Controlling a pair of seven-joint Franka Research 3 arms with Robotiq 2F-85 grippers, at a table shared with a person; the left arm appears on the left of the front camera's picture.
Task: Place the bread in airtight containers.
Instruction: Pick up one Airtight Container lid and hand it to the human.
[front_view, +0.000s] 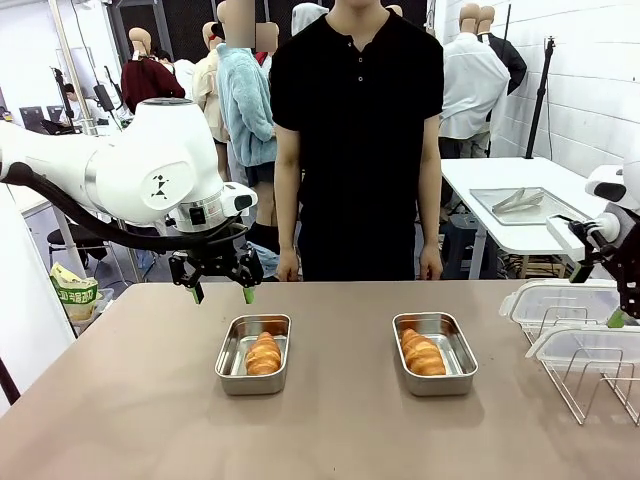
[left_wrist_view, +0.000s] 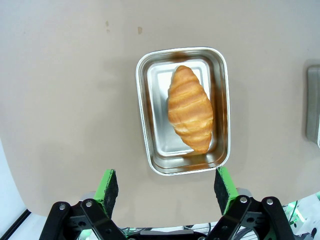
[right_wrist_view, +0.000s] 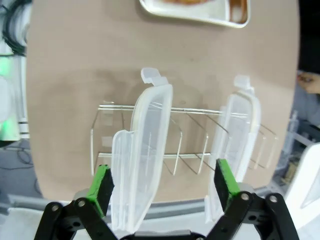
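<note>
The left croissant (front_view: 264, 353) lies in the left container (front_view: 240, 381) and the right croissant (front_view: 422, 352) in the right container (front_view: 456, 346), both open-topped. The left gripper (front_view: 223, 294) hangs just beyond the left container, jaws wide apart. At the right edge, the right gripper (right_wrist_view: 162, 175), also spread, is over two translucent lids (right_wrist_view: 142, 165) standing in a wire rack (right_wrist_view: 187, 160).

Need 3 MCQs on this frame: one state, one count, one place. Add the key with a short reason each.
1. The left gripper is:
A) open, empty
B) fully shut
C) clamped on something

2. How many croissants lie in the steel containers?
A) none
B) one
C) two

3. The translucent lids stand:
A) on the steel containers
B) in the wire rack
C) in the left gripper

Key:
1 A, its green pads stand wide apart with nothing between them.
2 C, each tub holds one.
3 B, both stand upright between its wires.
</note>
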